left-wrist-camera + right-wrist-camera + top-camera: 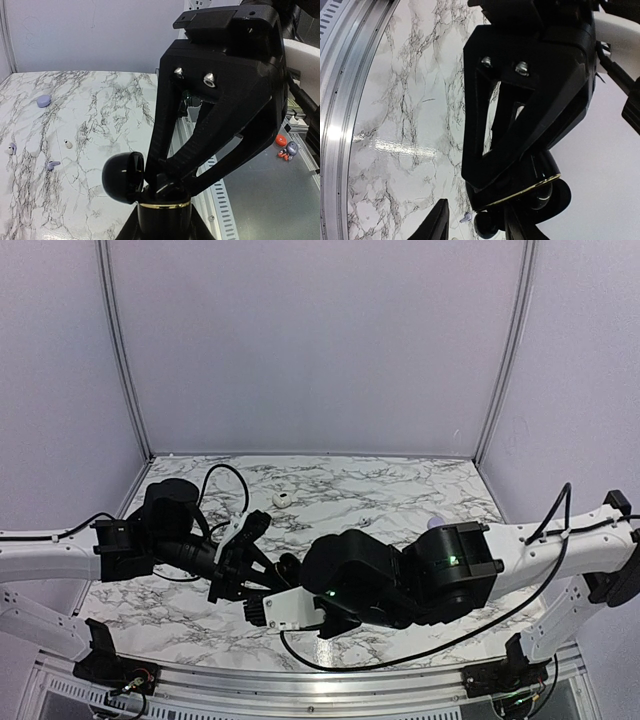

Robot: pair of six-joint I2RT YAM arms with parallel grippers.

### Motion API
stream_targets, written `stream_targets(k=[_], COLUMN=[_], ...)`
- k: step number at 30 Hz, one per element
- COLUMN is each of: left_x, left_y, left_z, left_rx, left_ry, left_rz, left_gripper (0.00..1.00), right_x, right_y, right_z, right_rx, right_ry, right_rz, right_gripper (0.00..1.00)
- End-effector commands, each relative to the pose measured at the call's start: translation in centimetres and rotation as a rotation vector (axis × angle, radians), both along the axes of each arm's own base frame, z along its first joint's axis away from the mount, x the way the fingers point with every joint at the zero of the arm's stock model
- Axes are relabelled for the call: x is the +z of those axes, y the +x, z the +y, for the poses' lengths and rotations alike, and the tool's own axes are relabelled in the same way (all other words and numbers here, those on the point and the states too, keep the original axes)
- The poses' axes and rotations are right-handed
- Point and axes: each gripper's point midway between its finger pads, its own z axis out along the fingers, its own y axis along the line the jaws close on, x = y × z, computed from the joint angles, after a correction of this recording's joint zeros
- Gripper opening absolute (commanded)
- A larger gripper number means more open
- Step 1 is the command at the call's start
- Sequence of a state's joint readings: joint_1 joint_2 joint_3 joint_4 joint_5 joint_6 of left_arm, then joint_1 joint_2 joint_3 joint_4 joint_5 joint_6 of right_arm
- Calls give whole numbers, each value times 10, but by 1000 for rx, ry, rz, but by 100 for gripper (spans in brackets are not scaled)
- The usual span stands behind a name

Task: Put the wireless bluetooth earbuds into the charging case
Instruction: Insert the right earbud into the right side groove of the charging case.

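A black charging case with a gold rim sits at the bottom centre of the left wrist view, its lid swung open to the left. My left gripper is clamped around the case and holds it up above the marble table. My right gripper points its tips down into the case mouth. In the right wrist view, at the bottom centre, a small round black shape, probably an earbud, lies between my right fingers. Those fingers stand partly apart, with marble showing between them, so they seem to be gripping nothing. I cannot tell whether the bud is seated in its socket.

I judge this to be the placing step, with one bud at the case. The next move calls for lifting my right gripper straight away without nudging the bud or the lid.

Loose earbuds lie at the left of the left wrist view, below a lilac case.
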State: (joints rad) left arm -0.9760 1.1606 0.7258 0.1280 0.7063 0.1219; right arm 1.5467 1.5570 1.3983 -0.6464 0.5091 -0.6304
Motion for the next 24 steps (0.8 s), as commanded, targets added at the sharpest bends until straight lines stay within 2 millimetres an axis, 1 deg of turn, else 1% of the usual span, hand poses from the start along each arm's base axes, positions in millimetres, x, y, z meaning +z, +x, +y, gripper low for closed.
stream_targets(k=[1, 8, 13, 20, 24], left_x=[13, 11, 8, 8, 8], left_y=[-5, -5, -4, -3, 0], left_z=[-1, -1, 0, -1, 1], left_rx=[-23, -29, -28, -27, -18], left_ry=[-58, -54, -49, -50, -52], left_rz=[-28, -19, -15, -16, -18], left_gripper=[0, 0, 0, 0, 0], right_x=[49, 67, 63, 70, 76], right_y=[-1, -4, -5, -9, -15], right_z=[18, 12, 10, 6, -1], right_rx=[6, 25, 33, 53, 78], right_ry=[185, 217, 193, 206, 227], right_rz=[-22, -18, -15, 0, 23], right_gripper=[39, 39, 38, 37, 36])
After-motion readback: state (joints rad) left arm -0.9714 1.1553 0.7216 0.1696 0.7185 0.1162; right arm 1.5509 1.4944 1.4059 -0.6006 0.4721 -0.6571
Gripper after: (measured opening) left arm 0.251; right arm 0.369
